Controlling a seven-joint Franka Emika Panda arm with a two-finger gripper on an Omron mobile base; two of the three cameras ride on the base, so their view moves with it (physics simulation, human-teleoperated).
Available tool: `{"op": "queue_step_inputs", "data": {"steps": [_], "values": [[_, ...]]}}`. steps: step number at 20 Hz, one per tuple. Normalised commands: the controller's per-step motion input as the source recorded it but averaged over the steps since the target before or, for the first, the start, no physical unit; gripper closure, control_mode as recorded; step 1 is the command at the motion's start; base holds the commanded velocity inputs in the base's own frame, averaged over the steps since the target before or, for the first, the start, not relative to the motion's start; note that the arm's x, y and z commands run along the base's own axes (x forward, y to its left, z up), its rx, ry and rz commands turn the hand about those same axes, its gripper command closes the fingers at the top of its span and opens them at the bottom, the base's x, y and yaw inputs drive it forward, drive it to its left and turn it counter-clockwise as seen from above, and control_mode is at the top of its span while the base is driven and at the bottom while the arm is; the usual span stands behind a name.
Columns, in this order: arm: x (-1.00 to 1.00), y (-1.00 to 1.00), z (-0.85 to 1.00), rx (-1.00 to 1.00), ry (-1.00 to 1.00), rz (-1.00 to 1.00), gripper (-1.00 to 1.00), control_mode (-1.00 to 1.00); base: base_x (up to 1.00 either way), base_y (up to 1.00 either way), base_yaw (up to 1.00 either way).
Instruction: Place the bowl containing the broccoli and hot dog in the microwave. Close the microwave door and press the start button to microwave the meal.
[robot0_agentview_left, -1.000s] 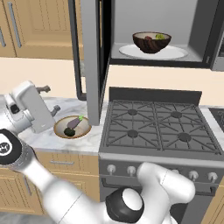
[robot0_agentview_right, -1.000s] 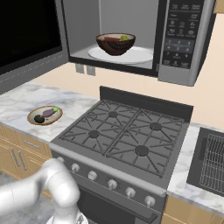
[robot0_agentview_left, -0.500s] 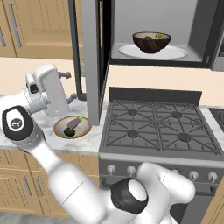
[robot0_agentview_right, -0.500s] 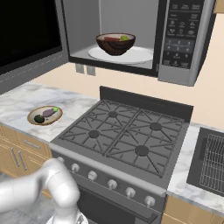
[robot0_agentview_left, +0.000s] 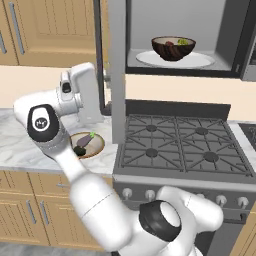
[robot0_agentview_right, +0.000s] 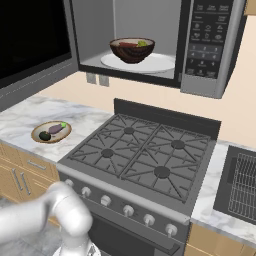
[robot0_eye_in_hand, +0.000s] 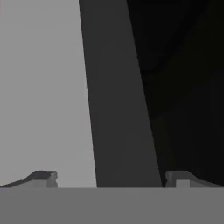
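- The gripper (robot0_eye_in_hand: 109, 179) stood wide open, its two fingertips (robot0_eye_in_hand: 43, 178) far apart and holding nothing — the door's (robot0_agentview_left: 117, 75) grey frame and dark glass lay right in front of them.
- From the left base view the hand was up against the outer face of the open door; actual contact could not be told.
- The bowl (robot0_agentview_right: 132, 49) sat on the white plate (robot0_agentview_right: 162, 63) inside the microwave (robot0_agentview_right: 207, 47), with the hot dog (robot0_agentview_right: 128, 44) and broccoli (robot0_agentview_right: 143, 43) in it.
- A tan bowl (robot0_agentview_right: 51, 132) with an eggplant (robot0_agentview_right: 56, 129) rested on the counter (robot0_agentview_right: 22, 116) left of the stove (robot0_agentview_right: 140, 155).

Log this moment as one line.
bowl: inside microwave | door: open | gripper: open, against door
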Motion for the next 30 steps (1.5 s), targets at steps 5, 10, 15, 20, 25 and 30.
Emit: {"op": "queue_step_inputs", "data": {"steps": [5,10,15,20,25,30], "values": [[-0.25,-1.0,0.07,0.0,0.01,-0.17,-1.0,-1.0,0.0,0.0,0.0],[-0.16,-1.0,0.12,0.0,0.03,-0.12,-1.0,-1.0,0.0,0.0,0.0],[-0.04,-1.0,0.06,0.02,0.01,-0.03,-1.0,-1.0,0.0,0.0,0.0],[0.0,-1.0,0.01,0.06,0.0,0.0,-1.0,-1.0,0.0,0.0,0.0],[0.01,-1.0,0.03,0.09,0.0,0.04,-1.0,-1.0,0.0,0.0,0.0],[0.16,-0.88,0.15,0.1,0.03,0.16,-1.0,-1.0,0.0,0.0,0.0]]}}
